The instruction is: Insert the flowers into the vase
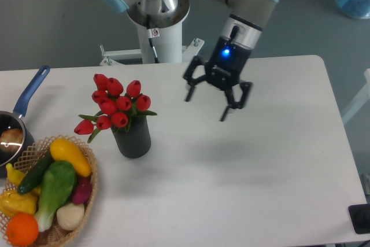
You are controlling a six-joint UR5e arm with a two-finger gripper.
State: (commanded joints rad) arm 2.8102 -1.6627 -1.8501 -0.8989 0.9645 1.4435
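Observation:
A bunch of red tulips, the flowers, stands with its stems inside the dark grey ribbed vase on the left part of the white table. One bloom droops out to the left over the rim. My gripper hangs open above the table's middle, well to the right of the flowers, with nothing between its fingers.
A wicker basket of vegetables and fruit sits at the front left corner, just left of the vase. A blue-handled saucepan lies at the left edge. The arm's white base stands behind the table.

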